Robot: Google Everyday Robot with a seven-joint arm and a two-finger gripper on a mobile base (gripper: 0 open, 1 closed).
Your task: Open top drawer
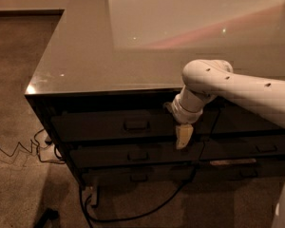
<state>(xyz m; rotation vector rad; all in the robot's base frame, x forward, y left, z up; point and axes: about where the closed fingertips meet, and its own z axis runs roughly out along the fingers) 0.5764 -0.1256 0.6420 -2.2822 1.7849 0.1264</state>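
Our gripper (pixel 184 137) hung beside the handle (pixel 136 125) on the top drawer (pixel 92 126), ready to pull; it was still mostly open, and closing.

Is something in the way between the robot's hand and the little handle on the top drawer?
Nothing visible is. The cream gripper hangs in front of the wide dark grey-black top drawer, to the right of its small rectangular metal loop handle in the picture, with only bare drawer front between them.

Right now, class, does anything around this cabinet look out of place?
Loose cables sprawl over the floor below the cabinet. The top drawer looks shut; the gripper hangs right of its handle.
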